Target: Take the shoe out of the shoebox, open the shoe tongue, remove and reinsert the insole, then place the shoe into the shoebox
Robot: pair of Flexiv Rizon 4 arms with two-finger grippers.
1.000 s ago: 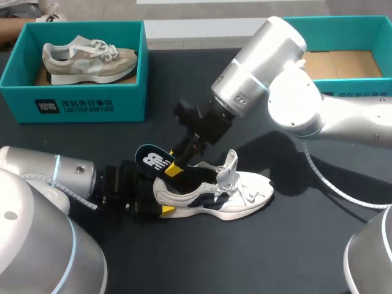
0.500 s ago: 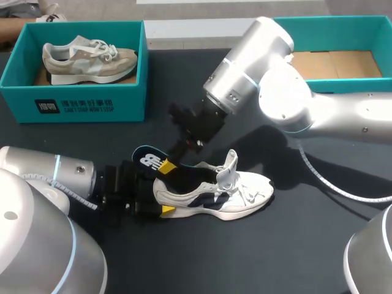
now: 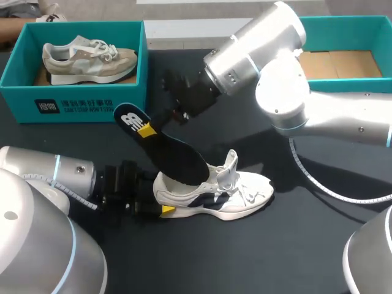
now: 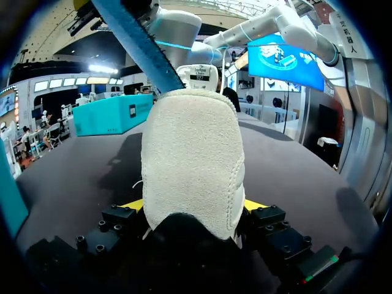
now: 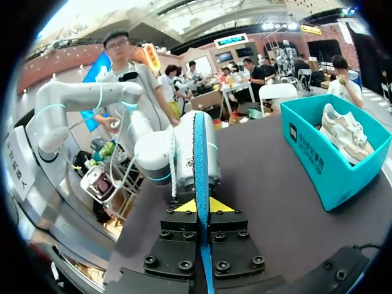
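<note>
Mid-bench [image 3: 275, 257], the left tool [image 3: 160, 195] is clamped on the heel of a white shoe [image 3: 214, 193] while the right tool [image 3: 147, 130] pinches the dark insole [image 3: 174, 156] slanting up from the shoe's mouth; a teal shoebox [image 3: 343, 24] occupies the far right corner, and a second box [image 3: 73, 101] with a beige shoe [image 3: 89, 58] sits at the far left.
</note>
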